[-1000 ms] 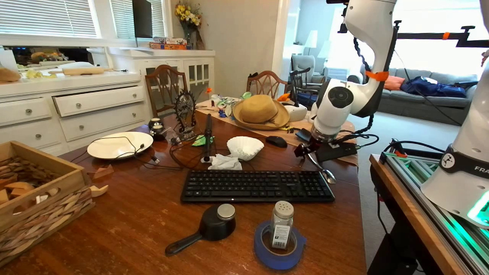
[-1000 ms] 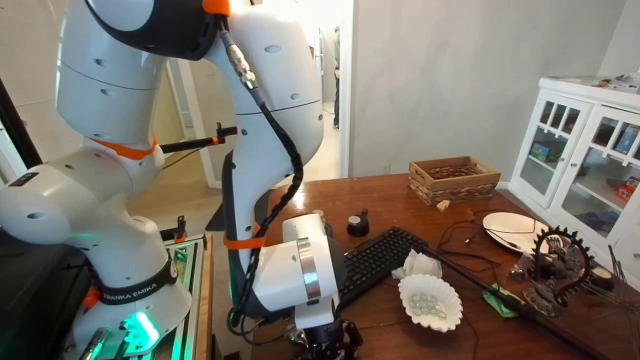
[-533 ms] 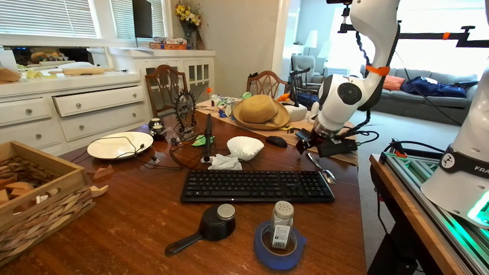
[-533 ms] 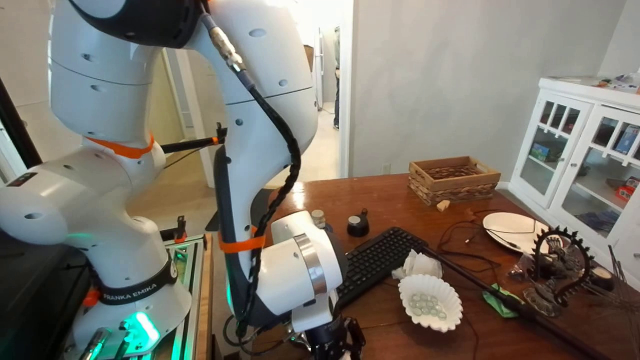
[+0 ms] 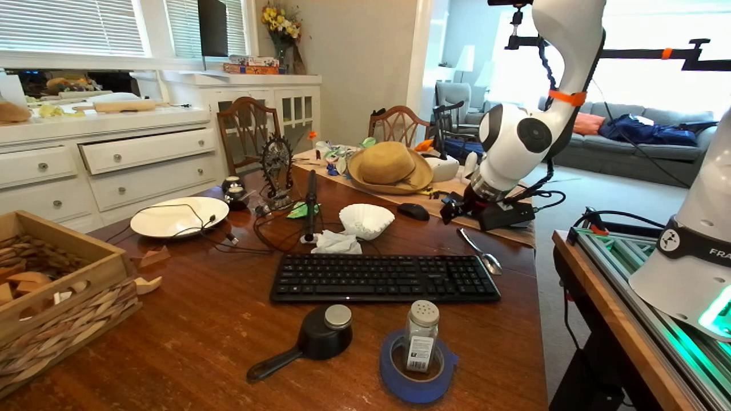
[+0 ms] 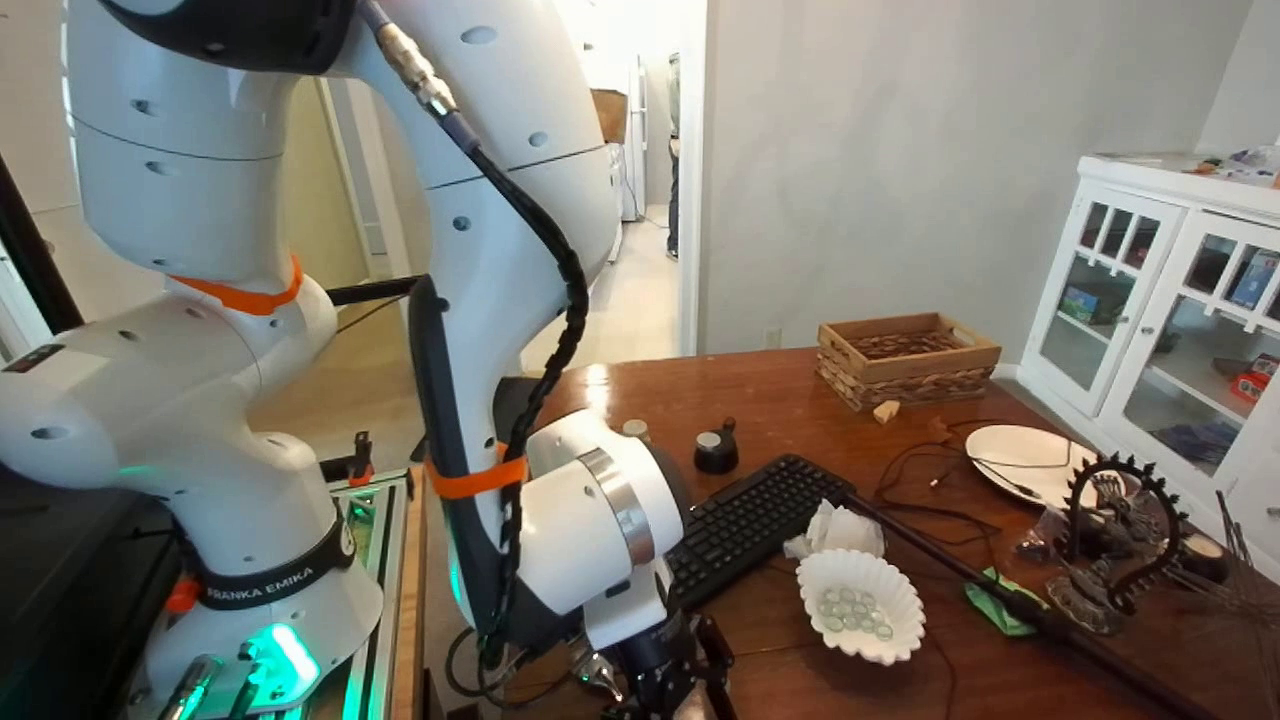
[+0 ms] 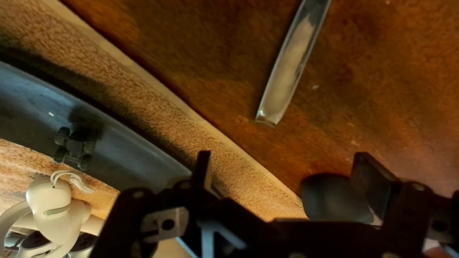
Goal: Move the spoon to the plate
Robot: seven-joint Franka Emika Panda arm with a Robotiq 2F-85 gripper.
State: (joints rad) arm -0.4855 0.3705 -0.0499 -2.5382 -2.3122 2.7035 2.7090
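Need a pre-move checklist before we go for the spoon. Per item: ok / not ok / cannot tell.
1. Gripper open: ok, jaws apart in the wrist view.
2. Spoon between the jaws: not ok, its handle end lies ahead of them.
3. Spoon free of the keyboard: cannot tell; its scoop end is right at the keyboard's edge in an exterior view, contact unclear.
4. Plate free of clutter: not ok, a black cable runs across it.
5. Low, straight path to the plate: not ok; the white bowl and a black rod are in between, so a higher lift looks wise.
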